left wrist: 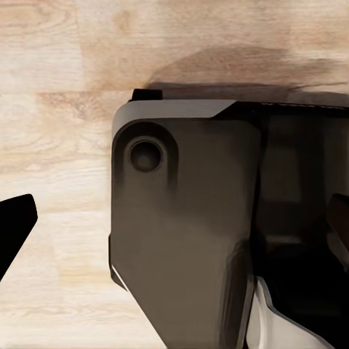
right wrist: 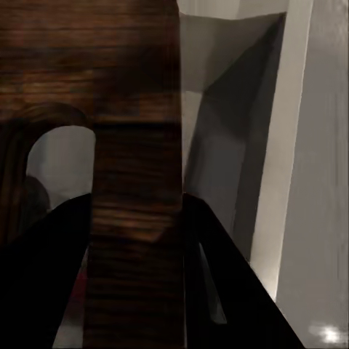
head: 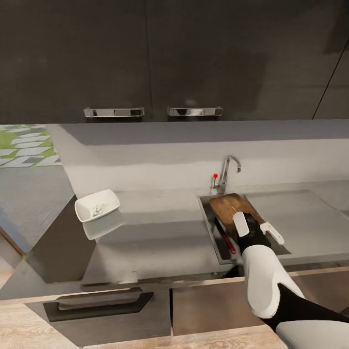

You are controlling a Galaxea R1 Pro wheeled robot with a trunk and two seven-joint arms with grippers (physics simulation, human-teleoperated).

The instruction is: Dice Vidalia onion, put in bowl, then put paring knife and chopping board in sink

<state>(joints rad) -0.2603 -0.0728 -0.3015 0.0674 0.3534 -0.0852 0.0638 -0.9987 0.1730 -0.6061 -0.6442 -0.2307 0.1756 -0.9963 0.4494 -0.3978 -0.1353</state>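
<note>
Glossy grey countertop (head: 160, 232) over dark cabinets, with the sink (head: 207, 228) sunk into it at the right. White bowl (head: 97, 205) sat directly on it near the left end, well apart from the sink.

The bowl (head: 97, 205) is sitting on the tabletop (head: 160, 228) to my left, well apart from the sink (head: 219, 247) lying to my right. The chopping board (head: 231, 206) is leaning tilted in the sink, with the paring knife (head: 225, 236) lying beneath it. My right end effector (head: 257, 229) is holding the board by its handle end. The tap (head: 228, 172) is standing behind the sink.
</note>
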